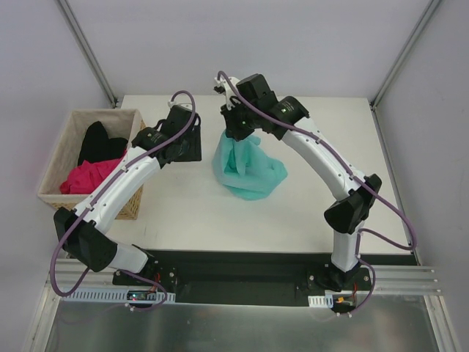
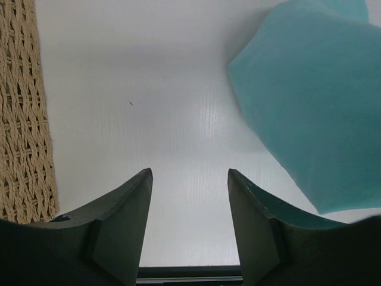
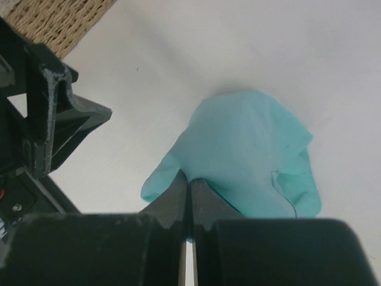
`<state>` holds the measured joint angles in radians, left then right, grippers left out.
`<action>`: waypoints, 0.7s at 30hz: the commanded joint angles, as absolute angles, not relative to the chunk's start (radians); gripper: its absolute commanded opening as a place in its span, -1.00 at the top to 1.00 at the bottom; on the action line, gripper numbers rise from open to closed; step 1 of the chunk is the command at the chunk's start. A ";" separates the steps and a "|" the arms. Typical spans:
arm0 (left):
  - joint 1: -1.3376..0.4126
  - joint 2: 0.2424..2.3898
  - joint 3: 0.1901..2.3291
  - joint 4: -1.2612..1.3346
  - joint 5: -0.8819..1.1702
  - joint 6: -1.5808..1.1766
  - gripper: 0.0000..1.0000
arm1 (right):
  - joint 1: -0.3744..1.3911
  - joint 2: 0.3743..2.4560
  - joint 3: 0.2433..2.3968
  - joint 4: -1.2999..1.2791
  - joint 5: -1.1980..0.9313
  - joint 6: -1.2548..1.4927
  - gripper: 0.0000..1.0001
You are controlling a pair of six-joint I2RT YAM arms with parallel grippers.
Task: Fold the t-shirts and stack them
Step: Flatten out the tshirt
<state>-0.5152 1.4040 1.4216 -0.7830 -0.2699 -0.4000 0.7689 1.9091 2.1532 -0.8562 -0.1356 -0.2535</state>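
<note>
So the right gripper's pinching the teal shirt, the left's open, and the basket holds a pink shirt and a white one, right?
Not quite. The top view shows the basket holding a pink shirt and a black shirt, not white. The rest holds: right gripper pinching the teal shirt, left gripper open.

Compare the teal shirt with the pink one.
The teal shirt hangs pinched at its top by the shut right end effector, its bottom resting on the table; the pink shirt lies crumpled in the basket, untouched. Teal is alone; pink sits beside a black shirt. Neither is folded.
</note>
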 commanded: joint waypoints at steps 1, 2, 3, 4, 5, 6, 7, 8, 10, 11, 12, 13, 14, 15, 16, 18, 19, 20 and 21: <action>-0.506 1.371 1.416 -0.773 -0.273 -0.391 -0.06 | 0.764 1.910 2.240 -0.871 0.033 -0.328 0.98; -0.506 1.371 1.416 -0.772 -0.273 -0.391 -0.06 | 0.758 1.905 2.223 -0.870 0.063 -0.354 0.98; -0.506 1.371 1.416 -0.772 -0.273 -0.391 -0.06 | 0.744 1.904 2.212 -0.862 0.102 -0.359 0.98; -0.506 1.371 1.416 -0.773 -0.275 -0.390 -0.06 | 0.732 1.902 2.203 -0.858 0.113 -0.359 0.98; -0.506 1.370 1.416 -0.772 -0.275 -0.388 -0.06 | 0.720 1.902 2.198 -0.859 0.121 -0.359 0.98; -0.506 1.370 1.417 -0.773 -0.275 -0.387 -0.06 | 0.694 1.901 2.197 -0.859 0.135 -0.362 0.98; -0.506 1.370 1.416 -0.772 -0.276 -0.385 -0.07 | 0.681 1.898 2.195 -0.858 0.140 -0.367 0.98; -0.506 1.373 1.416 -0.773 -0.276 -0.384 -0.07 | 0.672 1.896 2.197 -0.850 0.147 -0.373 0.98; -0.506 1.374 1.416 -0.772 -0.275 -0.380 -0.06 | 0.650 1.888 2.206 -0.842 0.190 -0.397 0.98; -0.506 1.377 1.416 -0.772 -0.275 -0.379 -0.06 | 0.646 1.887 2.215 -0.839 0.207 -0.406 0.98; -0.506 1.381 1.417 -0.772 -0.273 -0.379 -0.06 | 0.643 1.884 2.232 -0.835 0.242 -0.420 0.98; -0.506 1.384 1.419 -0.772 -0.272 -0.377 -0.06 | 0.643 1.876 2.238 -0.833 0.259 -0.443 0.98; -0.506 1.385 1.420 -0.772 -0.270 -0.376 -0.07 | 0.643 1.867 2.243 -0.827 0.273 -0.452 0.98; -0.506 1.390 1.424 -0.772 -0.268 -0.371 -0.07 | 0.643 1.859 2.243 -0.822 0.303 -0.460 0.98; -0.506 1.391 1.425 -0.772 -0.268 -0.370 -0.06 | 0.646 1.839 2.241 -0.821 0.317 -0.478 0.98; -0.506 1.393 1.425 -0.772 -0.271 -0.364 -0.07 | 0.644 1.816 2.230 -0.808 0.351 -0.491 0.98; -0.506 1.394 1.425 -0.770 -0.270 -0.362 -0.06 | 0.644 1.789 2.214 -0.802 0.360 -0.505 0.98; -0.506 1.397 1.427 -0.772 -0.268 -0.361 -0.06 | 0.647 1.778 2.204 -0.786 0.371 -0.511 0.98; -0.506 1.402 1.430 -0.772 -0.264 -0.357 -0.06 | 0.647 1.764 2.198 -0.778 0.389 -0.520 0.98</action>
<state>-0.5152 1.4040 1.4200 -0.7826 -0.2695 -0.3904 0.6384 1.8992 2.1883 -0.8463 0.2817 -0.4526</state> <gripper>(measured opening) 0.532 0.021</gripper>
